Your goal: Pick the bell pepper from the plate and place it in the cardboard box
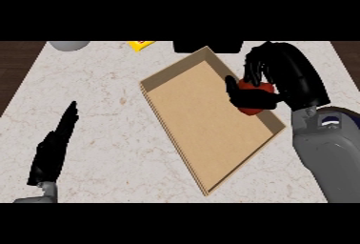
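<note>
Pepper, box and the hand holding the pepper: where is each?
pepper (252, 108): head view, on its red underside showing below the fingers.
box (204, 119): head view, on its bare brown floor.
right hand (271, 64): head view, on the back of the hand curled round the pepper.

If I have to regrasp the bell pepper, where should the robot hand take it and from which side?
Probably round its rounded red body, coming from above on the right, as now: the right robot hand is already curled round the bell pepper, fingers and thumb on opposite sides, over the cardboard box at its right wall. Much of the pepper is hidden, so I can't judge its stem.
</note>
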